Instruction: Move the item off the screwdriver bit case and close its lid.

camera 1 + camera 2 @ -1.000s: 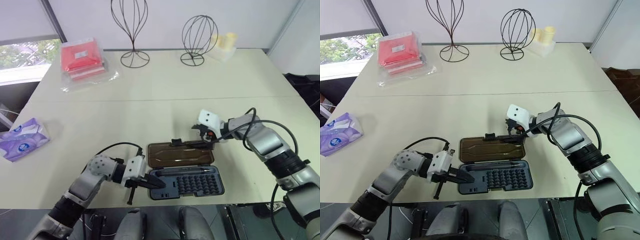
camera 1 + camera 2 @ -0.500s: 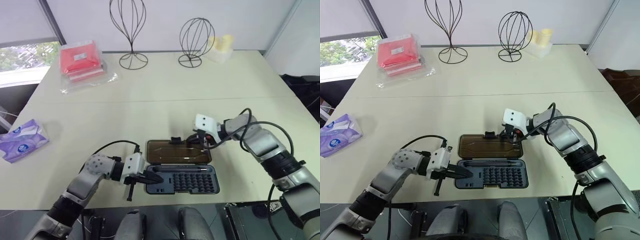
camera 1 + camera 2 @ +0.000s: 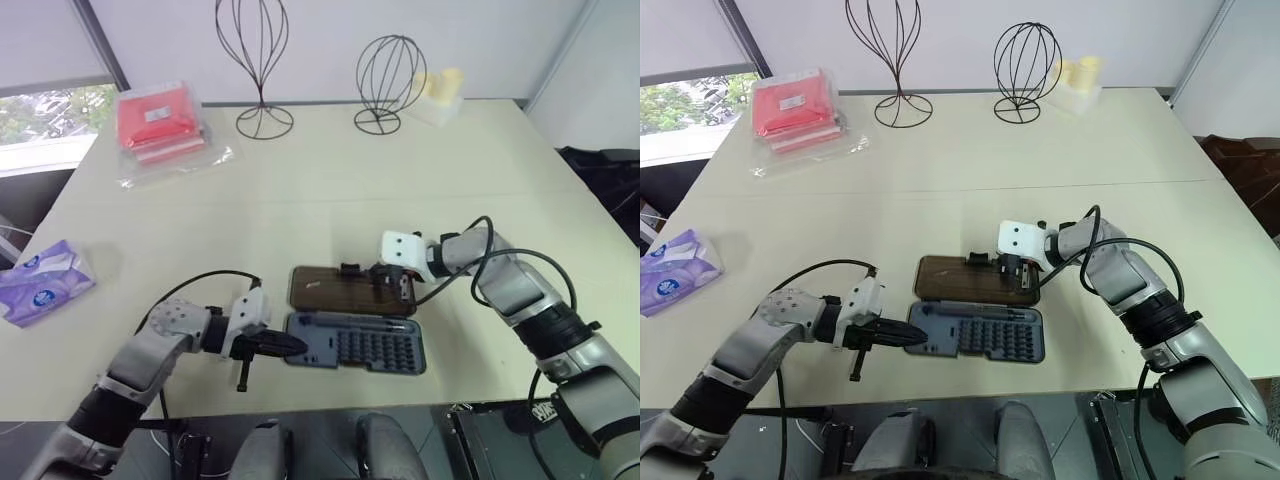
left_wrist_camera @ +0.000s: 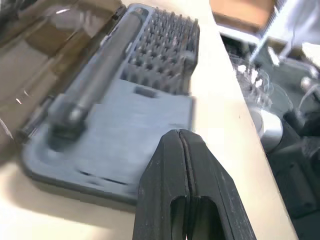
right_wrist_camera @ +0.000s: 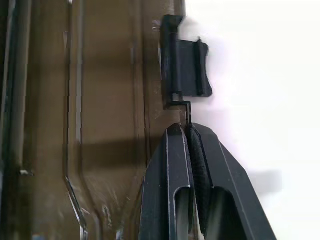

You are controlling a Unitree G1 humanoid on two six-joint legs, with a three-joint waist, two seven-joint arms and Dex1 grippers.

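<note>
Plainly the closed right end effector (image 3: 1018, 279), pinching the lid's (image 3: 960, 278) thin far edge, could slip off mid-swing, while the closed, empty left end effector (image 3: 908, 335) draws away from the screwdriver bit case (image 3: 980, 334).

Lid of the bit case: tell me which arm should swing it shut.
Right, probably. The right claw is shut on the far edge of the open lid, beside its latch tab. The left claw, shut, sits at the tray's left end.
</note>
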